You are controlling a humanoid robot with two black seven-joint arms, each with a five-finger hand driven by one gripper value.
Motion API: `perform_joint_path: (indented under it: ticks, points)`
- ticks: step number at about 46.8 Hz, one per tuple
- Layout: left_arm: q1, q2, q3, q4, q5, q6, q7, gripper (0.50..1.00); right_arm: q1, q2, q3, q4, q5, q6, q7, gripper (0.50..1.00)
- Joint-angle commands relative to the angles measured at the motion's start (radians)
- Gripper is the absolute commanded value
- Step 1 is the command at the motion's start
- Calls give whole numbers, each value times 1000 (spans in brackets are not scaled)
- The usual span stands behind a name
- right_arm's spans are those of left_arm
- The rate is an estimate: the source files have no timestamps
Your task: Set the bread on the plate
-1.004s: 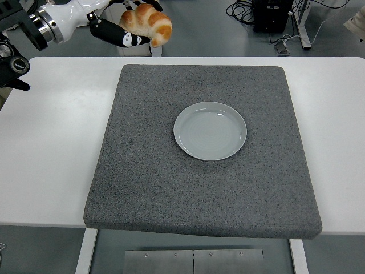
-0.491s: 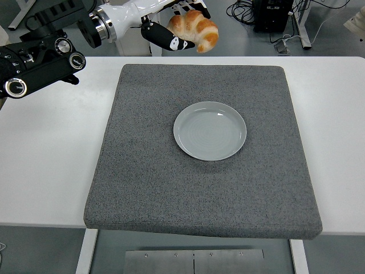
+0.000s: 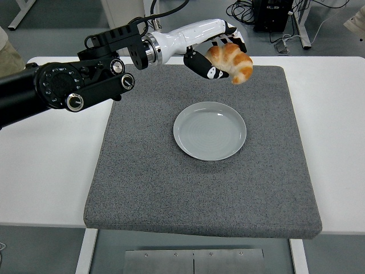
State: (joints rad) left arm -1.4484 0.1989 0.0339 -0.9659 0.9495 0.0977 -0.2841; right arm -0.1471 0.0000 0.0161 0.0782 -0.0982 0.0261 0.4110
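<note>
Nearest the table's front edge, the grey mat (image 3: 199, 188) lies bare, and at its middle the plate (image 3: 210, 131) sits empty. Beyond it, the left hand (image 3: 219, 48) has swung in from the far left corner over the last second and now hangs above the mat's far edge, its fingers clamped around the bread (image 3: 231, 61), a croissant held in the air just behind the plate. Carrying is nearly done, I judge; lowering and letting go remain.
</note>
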Motion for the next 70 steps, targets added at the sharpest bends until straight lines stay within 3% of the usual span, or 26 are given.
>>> perform_joint_path:
  ticks: [1,16,36,48,70]
  points:
    - [0,-32,23,26,0,2,-3,500,0,0,1,0,0,0,0,1000]
    - [52,-58,69,84,0,8,-13,500,0,0,-1,0,0,0,0,1000]
    - [155,-156,72,127,9,31,-17,500,0,0,-1,0,0,0,0,1000]
    - [175,-164,161,138,9,73,-18,500,0,0,-1,0,0,0,0,1000]
    - [218,-165,170,194,9,96,-18,500,0,0,-1,0,0,0,0,1000]
